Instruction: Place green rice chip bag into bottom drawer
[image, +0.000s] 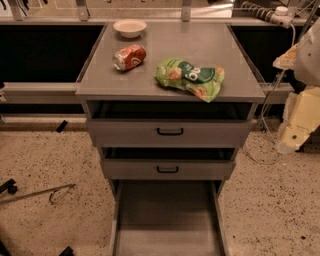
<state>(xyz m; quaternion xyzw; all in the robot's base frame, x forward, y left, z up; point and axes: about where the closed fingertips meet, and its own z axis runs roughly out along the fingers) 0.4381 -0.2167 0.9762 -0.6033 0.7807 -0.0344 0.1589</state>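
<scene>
The green rice chip bag (190, 78) lies crumpled on the grey cabinet top (150, 82), at the front right, its lower corner hanging slightly over the front edge. The bottom drawer (167, 220) is pulled out far toward me, a plain grey tray with a bare floor. My gripper (294, 134) is at the right edge of the camera view, a cream-coloured end of the arm hanging well above the height of the cabinet top, well right of the bag and holding nothing that I can see.
An orange-red soda can (129, 57) lies on its side at the left of the cabinet top. A white bowl (130, 28) stands at the back. The two upper drawers (169, 132) with black handles stand slightly out. Cables hang at right; a metal rod (37, 193) lies on the floor.
</scene>
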